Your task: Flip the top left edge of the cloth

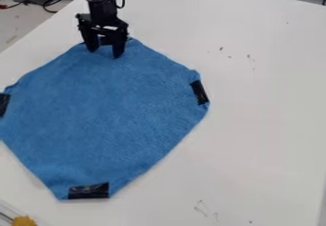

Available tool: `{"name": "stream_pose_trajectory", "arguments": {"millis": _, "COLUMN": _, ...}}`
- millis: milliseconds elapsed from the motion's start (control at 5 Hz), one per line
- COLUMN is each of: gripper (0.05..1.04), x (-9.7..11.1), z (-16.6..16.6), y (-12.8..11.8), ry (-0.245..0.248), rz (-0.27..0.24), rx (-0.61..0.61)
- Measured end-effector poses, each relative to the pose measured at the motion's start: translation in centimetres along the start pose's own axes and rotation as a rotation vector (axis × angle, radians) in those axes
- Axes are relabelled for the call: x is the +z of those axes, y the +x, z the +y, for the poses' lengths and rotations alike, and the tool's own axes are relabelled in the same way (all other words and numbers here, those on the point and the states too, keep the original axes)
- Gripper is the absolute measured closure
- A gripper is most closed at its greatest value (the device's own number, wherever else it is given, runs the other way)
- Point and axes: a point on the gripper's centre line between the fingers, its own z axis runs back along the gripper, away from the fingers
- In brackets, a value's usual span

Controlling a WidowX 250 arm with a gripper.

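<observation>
A yellow thing (24, 220) lies well camera-side of the gripper (105, 54), which stands spread at the far corner (132, 45), likely the part to flip, the cloth (105, 110) stretching cameraward from there.

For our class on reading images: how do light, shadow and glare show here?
Camera view: soft, fairly even light on the white table, with no hard-edged shadow; faint glints on the bottom tape strip; the gripper so dark that little detail shows.
</observation>
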Motion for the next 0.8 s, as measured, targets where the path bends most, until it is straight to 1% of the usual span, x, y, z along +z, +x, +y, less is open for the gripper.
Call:
{"name": "stream_pose_trajectory", "arguments": {"millis": 200, "gripper": 0.085, "x": 0.3, "z": -0.4, "y": -2.2, "ry": 0.022, "rz": 0.057, "rx": 0.07}}
{"name": "stream_pose_trajectory", "arguments": {"millis": 400, "gripper": 0.085, "x": 1.0, "z": -1.0, "y": -3.8, "ry": 0.103, "rz": 0.084, "rx": 0.051}}
{"name": "stream_pose_trajectory", "arguments": {"millis": 600, "gripper": 0.085, "x": 4.7, "z": -1.2, "y": -3.9, "ry": 0.234, "rz": 0.037, "rx": 0.034}}
{"name": "stream_pose_trajectory", "arguments": {"millis": 800, "gripper": 0.085, "x": 7.8, "z": -1.6, "y": -3.5, "ry": 0.325, "rz": -0.07, "rx": 0.03}}
